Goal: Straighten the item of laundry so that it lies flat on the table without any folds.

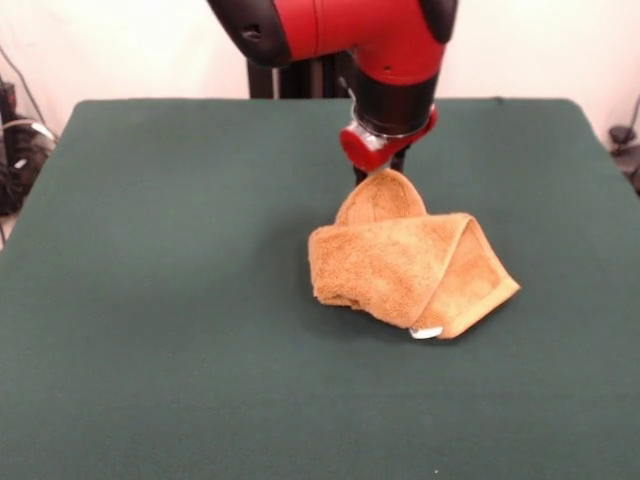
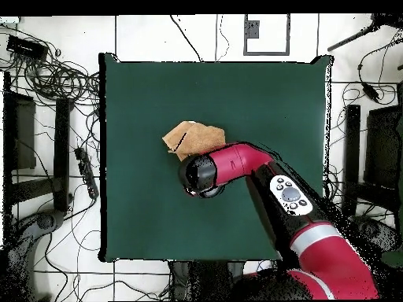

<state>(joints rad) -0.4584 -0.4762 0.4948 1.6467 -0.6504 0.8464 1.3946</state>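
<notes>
I have the towel (image 1: 410,268) sitting a little past the middle of the green surface (image 1: 160,300), bunched into a thick folded wad and nowhere near flat. From the front camera I see one layer wrapped over another so that the right side comes to a point, with a small white tag (image 1: 426,332) peeking out at the near bottom corner. A rounded flap of the cloth stands up at the far side, rising toward the arm (image 1: 350,30).

The end effector (image 1: 378,170) is right at the top of that raised flap. Its tips are hidden behind the cloth and the red wrist housing, so I cannot tell whether it is clamped on the fabric or loose. The flap standing up the way it does could suggest that something is holding it, since terry cloth would normally slump, but the views do not settle that.

From the overhead camera the wrist (image 2: 203,174) covers the near part of the towel (image 2: 193,138), and only a creased tan wedge shows beyond it.

I judge the task to be at an early stage: the folds are all in place. Once the far edge is held, drawing it up and away from the wad would let the layers peel open. The risk is dragging the whole bundle along instead.
</notes>
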